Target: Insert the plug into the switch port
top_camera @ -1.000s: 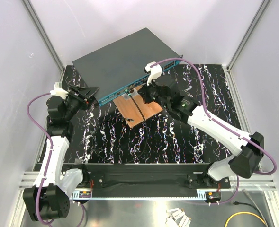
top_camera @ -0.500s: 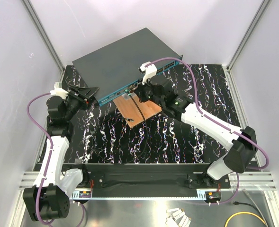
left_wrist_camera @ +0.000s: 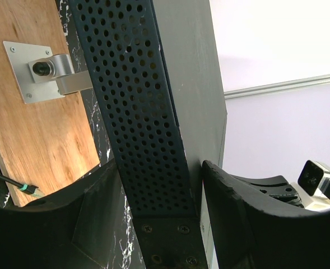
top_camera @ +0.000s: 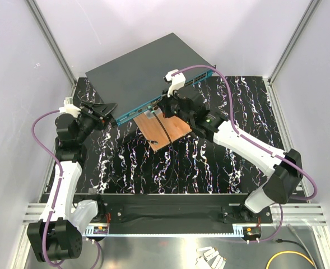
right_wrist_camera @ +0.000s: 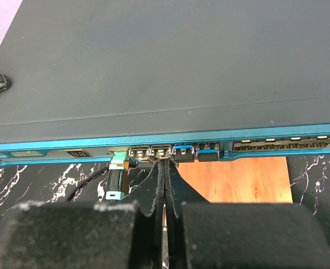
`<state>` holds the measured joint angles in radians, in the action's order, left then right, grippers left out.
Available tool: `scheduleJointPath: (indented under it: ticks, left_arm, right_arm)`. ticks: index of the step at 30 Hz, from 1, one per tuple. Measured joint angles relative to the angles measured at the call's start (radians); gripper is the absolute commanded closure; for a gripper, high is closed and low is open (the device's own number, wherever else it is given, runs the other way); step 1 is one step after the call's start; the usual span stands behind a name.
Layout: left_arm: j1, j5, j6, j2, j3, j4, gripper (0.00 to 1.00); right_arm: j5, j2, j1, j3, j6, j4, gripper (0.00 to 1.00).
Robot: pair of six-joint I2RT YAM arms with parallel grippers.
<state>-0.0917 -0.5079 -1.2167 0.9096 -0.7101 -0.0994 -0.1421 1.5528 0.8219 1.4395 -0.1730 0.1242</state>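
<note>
The switch (top_camera: 148, 70) is a flat dark grey box with a teal front edge, held up well above the table. My left gripper (top_camera: 110, 109) is clamped on its left end; the perforated side panel (left_wrist_camera: 148, 112) fills the space between my fingers (left_wrist_camera: 249, 213). In the right wrist view a green-and-black plug (right_wrist_camera: 115, 178) sits with its nose in a port at the left of the front edge (right_wrist_camera: 52, 150). My right gripper (right_wrist_camera: 165, 163) is shut, fingertips pressed together against the ports just right of the plug, holding nothing I can see. It is at the front edge in the top view (top_camera: 163, 107).
A copper-brown board (top_camera: 177, 130) lies in front of the switch, with a metal bracket (left_wrist_camera: 47, 75) on it. A black cable (top_camera: 166, 133) crosses it; its teal-ringed end (left_wrist_camera: 27, 189) lies at the board's near edge. Two blue-tabbed modules (right_wrist_camera: 184, 152) fill ports to the right.
My right gripper has moved left and forward along the switch's front edge, up to the ports. The left arm and the switch have not moved.
</note>
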Motion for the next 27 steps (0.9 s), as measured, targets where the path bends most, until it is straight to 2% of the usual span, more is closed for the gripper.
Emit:
scheduleJointPath:
  ticks: [8, 15, 27]
  left_arm:
    - [0.0, 0.0, -0.001, 0.0, 0.0, 0.0, 0.38]
    - [0.0, 0.0, -0.005, 0.0, 0.0, 0.0, 0.38]
    - [0.001, 0.0, -0.005, 0.0, 0.0, 0.0, 0.39]
  right_arm:
    - [-0.008, 0.0, 0.002, -0.002, 0.001, -0.001, 0.99]
    - [-0.022, -0.022, 0.007, -0.065, 0.019, -0.082, 1.0]
    - [-0.025, -0.032, 0.006, -0.08, 0.031, -0.07, 1.0]
